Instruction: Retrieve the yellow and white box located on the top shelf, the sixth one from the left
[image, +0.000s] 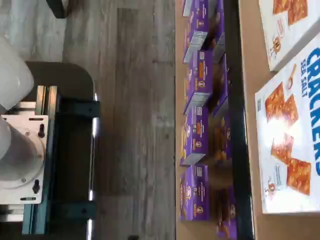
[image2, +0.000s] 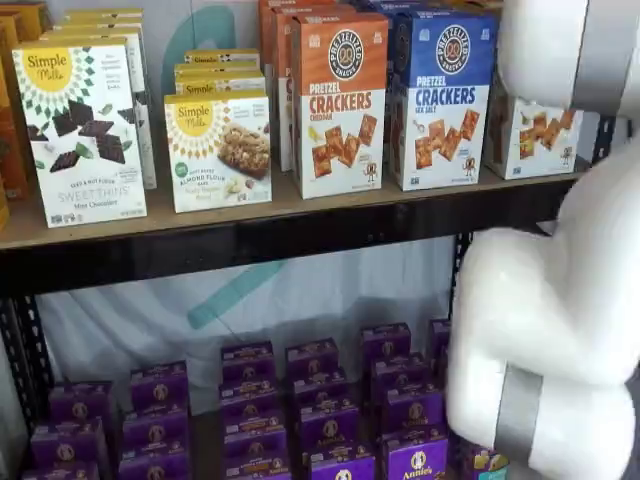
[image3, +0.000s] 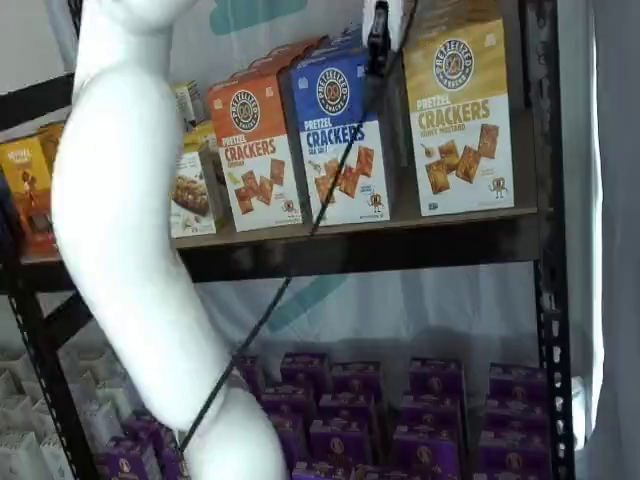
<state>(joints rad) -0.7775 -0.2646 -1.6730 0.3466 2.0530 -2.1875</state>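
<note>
The yellow and white box (image3: 460, 115) stands at the right end of the top shelf (image3: 400, 245), next to the blue-topped carton (image3: 340, 140). In a shelf view, only its white lower part (image2: 535, 135) shows; my white arm hides its top. My gripper (image3: 378, 40) hangs from the view's top edge with a cable, in front of the gap between the blue-topped carton and the yellow box. Only a dark finger shows, so I cannot tell whether it is open or shut. The yellow box does not show in the wrist view.
An orange-topped carton (image2: 340, 100) and white Simple Mills boxes (image2: 85, 130) stand further left on the shelf. Several purple boxes (image2: 320, 410) fill the lower shelf. The wrist view shows the blue Sea Salt carton (image: 295, 140), purple boxes (image: 197, 135) and the teal-bracketed mount (image: 50, 160).
</note>
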